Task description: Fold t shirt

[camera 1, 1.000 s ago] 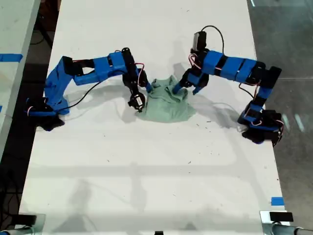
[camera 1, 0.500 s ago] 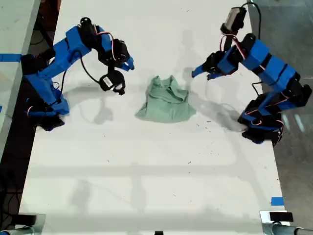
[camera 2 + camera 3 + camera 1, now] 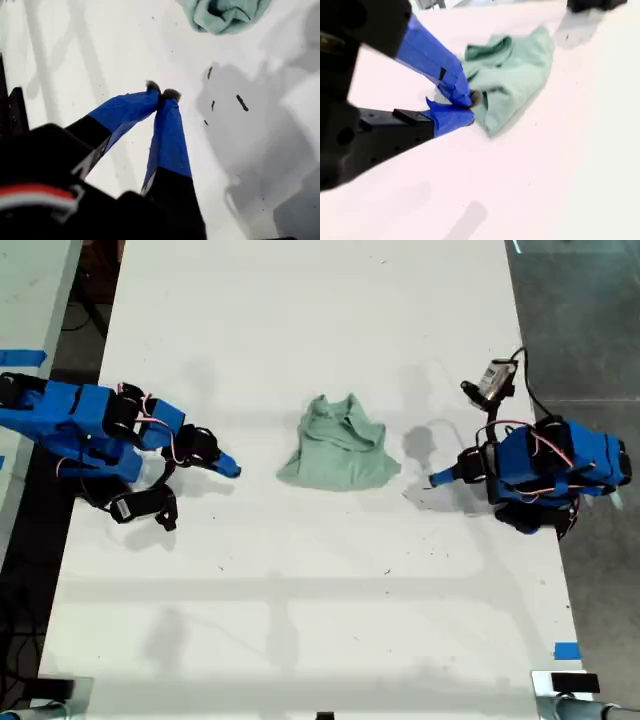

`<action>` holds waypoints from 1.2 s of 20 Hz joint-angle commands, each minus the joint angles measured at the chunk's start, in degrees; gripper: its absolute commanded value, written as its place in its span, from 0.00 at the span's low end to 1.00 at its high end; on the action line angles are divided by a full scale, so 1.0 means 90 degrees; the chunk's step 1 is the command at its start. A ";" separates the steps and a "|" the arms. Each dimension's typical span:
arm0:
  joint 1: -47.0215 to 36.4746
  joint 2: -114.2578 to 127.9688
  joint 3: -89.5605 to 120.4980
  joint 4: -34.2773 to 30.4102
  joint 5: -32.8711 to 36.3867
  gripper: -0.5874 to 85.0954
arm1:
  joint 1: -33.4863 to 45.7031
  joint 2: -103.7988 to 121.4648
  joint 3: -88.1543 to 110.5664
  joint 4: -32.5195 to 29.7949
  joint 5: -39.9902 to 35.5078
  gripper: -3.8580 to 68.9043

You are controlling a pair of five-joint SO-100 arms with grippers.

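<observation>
Exterior view first: the shirt [image 3: 340, 452] sits in a rumpled mint heap on the white table [image 3: 300, 590], roughly midway between the two arms, neither one touching it; my first gripper [image 3: 437, 479] is the one on the exterior view's right, low over the table, tip aimed at the shirt with bare table between them; its own camera shows the blue jaws pressed together at the tips [image 3: 162, 94], nothing in them, with the shirt [image 3: 225, 12] well ahead and a few dark specks [image 3: 242, 102] closer in. My second gripper [image 3: 232, 469] is on the exterior view's left, also pointing at the shirt; its camera is a bit blurry, but the jaws [image 3: 470, 107] look closed and empty, with the shirt [image 3: 515, 75] lying just past the tips.
</observation>
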 commanded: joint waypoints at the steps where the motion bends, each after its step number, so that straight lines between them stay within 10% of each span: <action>1: 0.0068 0.0615 0.1357 -0.1162 0.0439 0.01 | -0.0215 0.0449 0.1094 -0.0508 -0.0283 0.08; 4: 0.0273 0.2979 0.2588 -0.0957 0.0615 0.01 | -0.0088 0.0459 0.1689 -0.0420 0.0098 0.08; 7: 0.0254 0.6338 0.3701 0.0771 0.0518 0.01 | -0.0244 0.0459 0.2080 -0.0645 0.0254 0.08; 24: -0.0029 0.6318 0.3779 0.1094 -0.0176 0.01 | -0.0322 0.0459 0.2139 -0.0684 0.0625 0.07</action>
